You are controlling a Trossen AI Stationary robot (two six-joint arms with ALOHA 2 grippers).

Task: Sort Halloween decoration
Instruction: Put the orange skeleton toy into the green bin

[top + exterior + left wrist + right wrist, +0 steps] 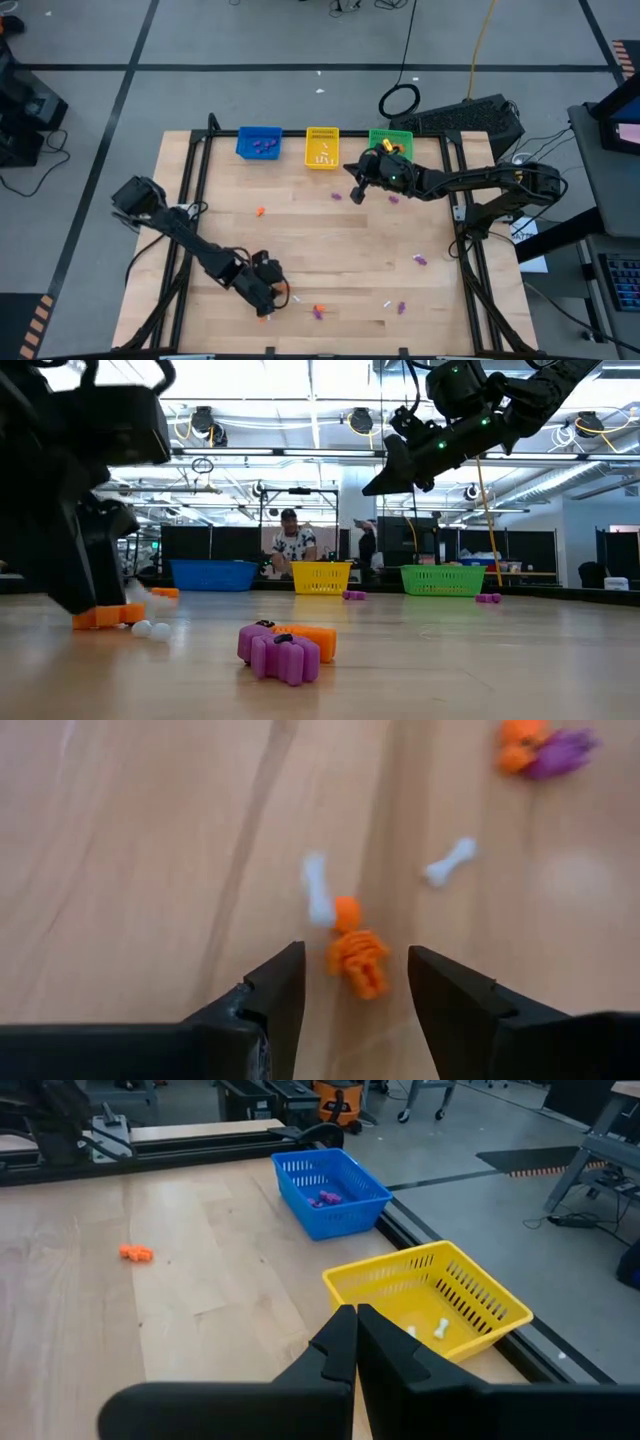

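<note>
Pale wooden surface [330,245] carries scattered trinkets, with three baskets along its far edge. Near the front edge, the left tool [348,982] hangs partly open over an orange skeleton [358,957], which lies between its fingers, long axis running along the gap. Two white bones [316,890] lie just beyond. The right tool [355,1342], clenched and empty, hovers near the yellow basket [430,1295], well apart.

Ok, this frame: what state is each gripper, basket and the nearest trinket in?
left gripper: open, fingers either side of the orange skeleton
orange skeleton: lying on the table, ungrasped
right gripper: shut, raised, apparently empty
blue basket: holds purple pieces
yellow basket: holds white bones
</note>
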